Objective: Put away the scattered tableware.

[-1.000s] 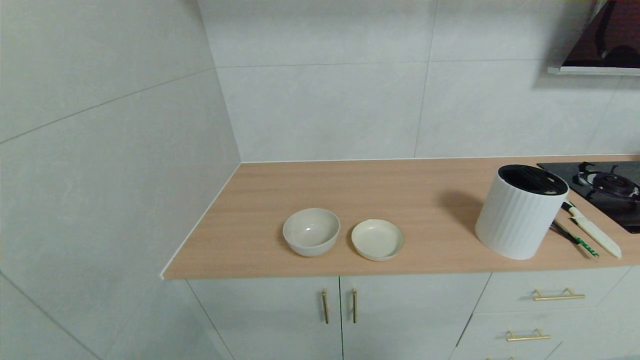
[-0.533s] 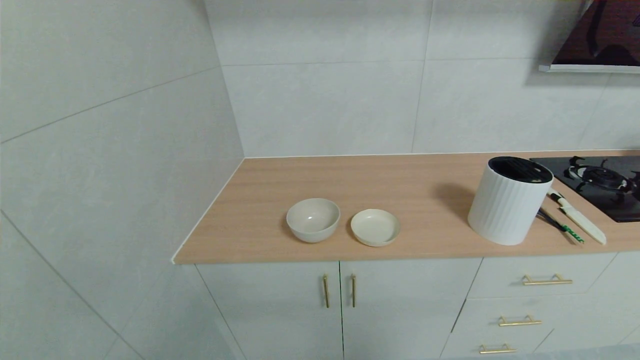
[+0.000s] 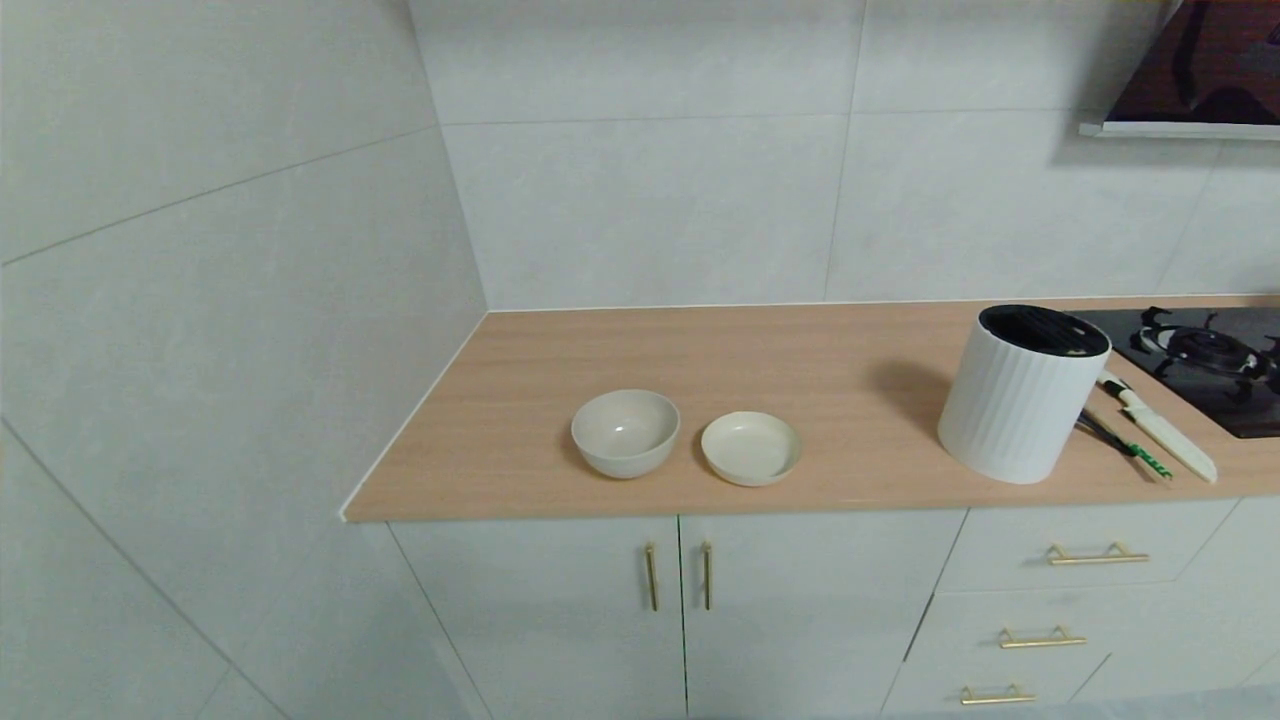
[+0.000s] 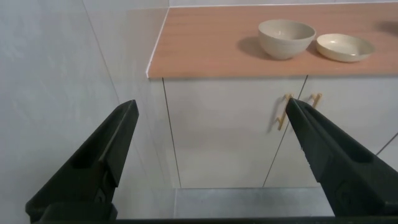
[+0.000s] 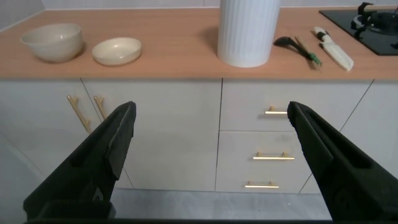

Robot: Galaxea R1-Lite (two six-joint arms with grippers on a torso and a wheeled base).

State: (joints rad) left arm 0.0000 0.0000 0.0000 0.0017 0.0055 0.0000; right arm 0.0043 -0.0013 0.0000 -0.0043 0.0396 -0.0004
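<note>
— Only my head camera has shifted, pulling back a touch. The bowl point(image 3: 625, 432) and the shallow dish point(image 3: 751, 448) sit side by side as before, at the lower middle of the frame on the counter point(image 3: 760, 350).
— And your fingers?
— Both pairs are spread wide and hold nothing. My left gripper point(image 4: 209, 109) and right gripper point(image 5: 209, 111) hang low, facing the cabinet doors point(image 3: 560, 610), well short of the counter.
— Which step is this?
— The approach, I judge; nothing is put away yet. At the right of the frame, the knife point(image 3: 1160, 430) and a green-handled utensil point(image 3: 1125, 445) lie just beside the white ribbed holder point(image 3: 1020, 398).
— Next move?
— Probably raising an arm above the counter edge and closing on one piece. The bowl wants a pinch over its rim; the knife lies flat, so it needs a low, careful grip.
</note>
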